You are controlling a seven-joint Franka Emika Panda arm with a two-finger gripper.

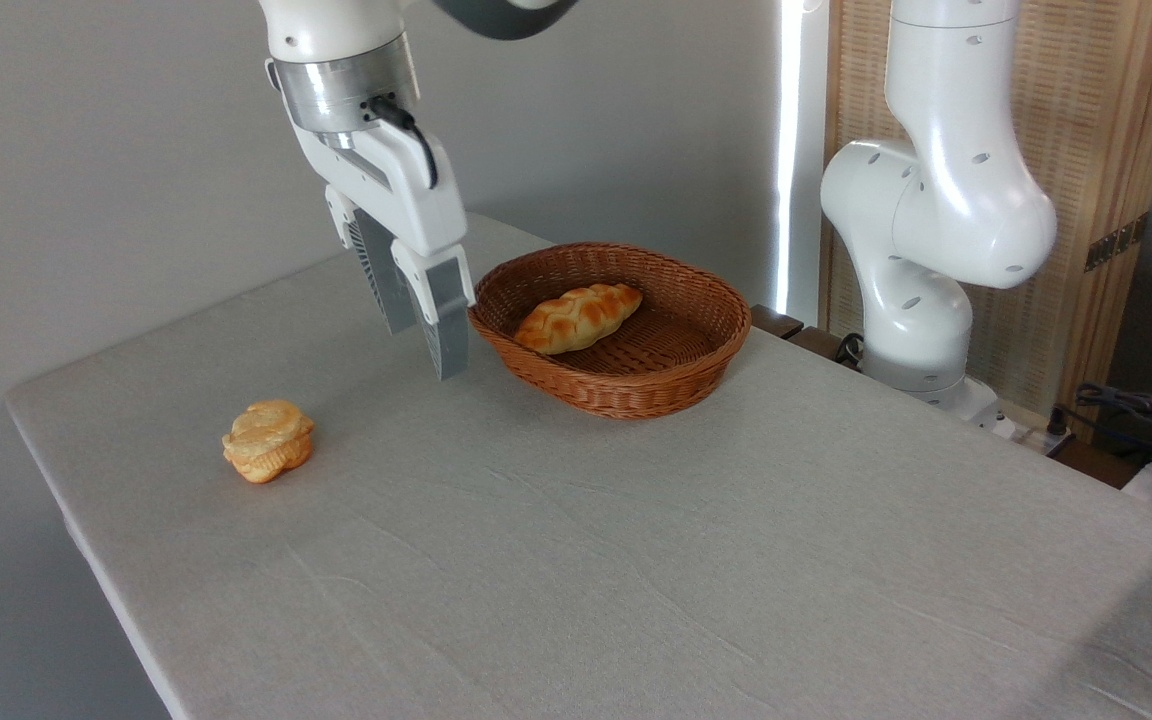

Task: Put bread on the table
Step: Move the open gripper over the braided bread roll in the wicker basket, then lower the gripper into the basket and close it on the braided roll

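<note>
Beside the wicker basket [626, 385], just off its left rim, the gripper [424, 345] hangs above the table [636, 560] with its fingers pointing down, fully parted and holding nothing; inside the basket, toward its left half, the bread [578, 317] lies on the woven floor, its long axis running from lower left to upper right; well to the left of the basket, a small puffy pastry [268, 440] sits on the cloth, no part of this job. The step in hand appears to be the approach to the loaf; done well, it would carry the fingers over the basket's near rim with room to spare, keep the gap wide, turn the jaws across the loaf's narrow width and descend at its middle, since the tapered ends offer poorer purchase; the glossy crust may slip under a light grip.
</note>
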